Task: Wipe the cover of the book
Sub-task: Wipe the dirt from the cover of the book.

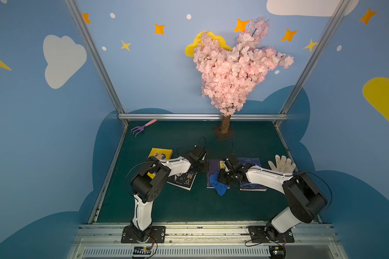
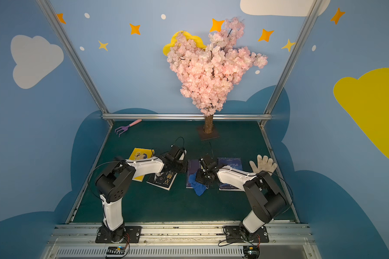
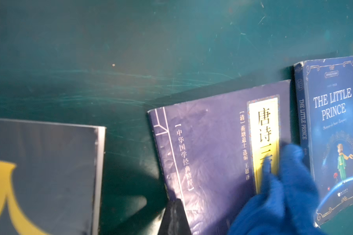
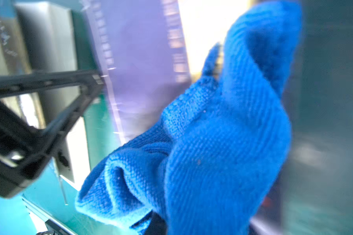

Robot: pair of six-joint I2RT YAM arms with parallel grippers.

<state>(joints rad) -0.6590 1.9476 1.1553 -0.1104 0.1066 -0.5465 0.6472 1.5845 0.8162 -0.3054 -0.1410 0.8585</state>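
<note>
Blue cloth (image 1: 218,184) is pinched in the tightly closed right gripper (image 1: 221,178) and is laid over the near part of the purple book (image 3: 208,146), with its tail draped past the book's near edge onto the green tabletop (image 1: 189,206). The purple book is placed flat around the middle of the tabletop, between a black book (image 1: 185,180) and a Little Prince book (image 3: 334,122) just beside it. The left gripper (image 3: 174,215), its jaws brought fully together with nothing between them, is pressed against the purple book's left edge. A white glove (image 1: 281,164) is seen near the tabletop's right edge, a yellow book (image 1: 161,153) towards the left edge, and a rake (image 1: 141,127) in the far left corner.
</note>
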